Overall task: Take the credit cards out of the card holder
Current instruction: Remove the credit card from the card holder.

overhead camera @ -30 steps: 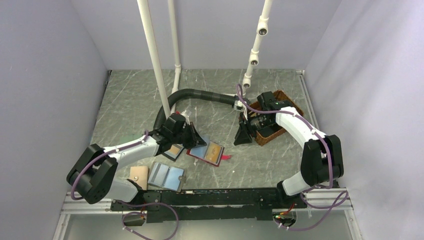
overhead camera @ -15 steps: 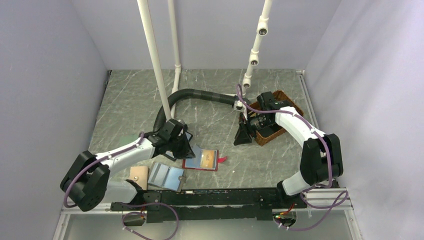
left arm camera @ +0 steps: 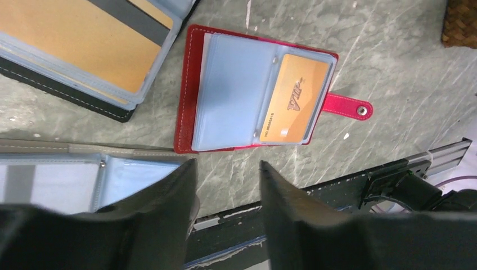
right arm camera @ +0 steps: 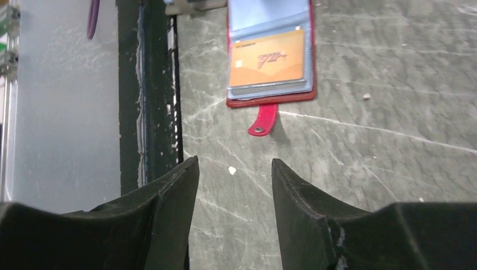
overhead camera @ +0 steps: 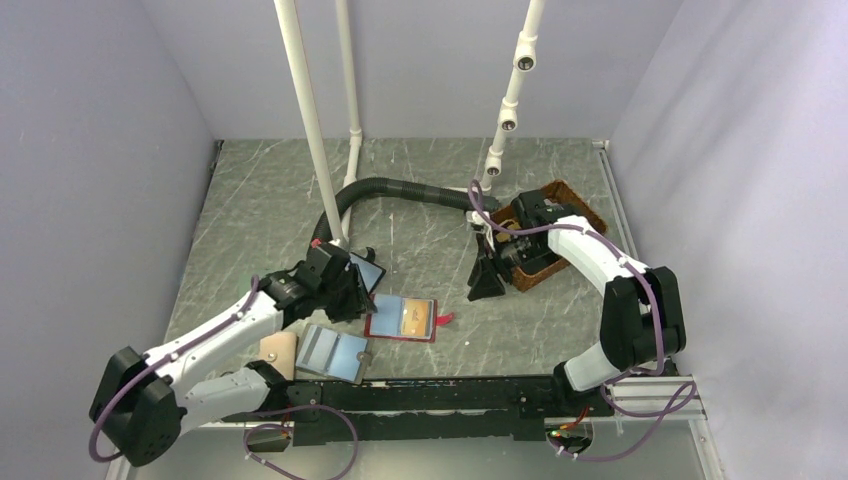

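The red card holder [left arm camera: 194,95] lies open on the bench [left arm camera: 394,62], pull tab [left arm camera: 349,106] out, with an orange credit card [left arm camera: 295,98] reading "VIP" sleeved inside. The left gripper [left arm camera: 228,169] hovers beside it, jaws apart and empty; the right gripper [right arm camera: 235,166] likewise, jaws apart

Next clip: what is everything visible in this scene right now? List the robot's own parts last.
red flat card holder: one, red, open, table front centre
orange card: one, in holder's tab-side sleeve
black-rimmed case: one, blue and tan face, left of holder
grey-blue folding wallet: one, front left
tan pouch: one, beside that wallet
brown wicker basket: one, right
black ribbed hose: one, rear centre
white pipes: three, upright, rear
left gripper: open, empty
right gripper: open, empty
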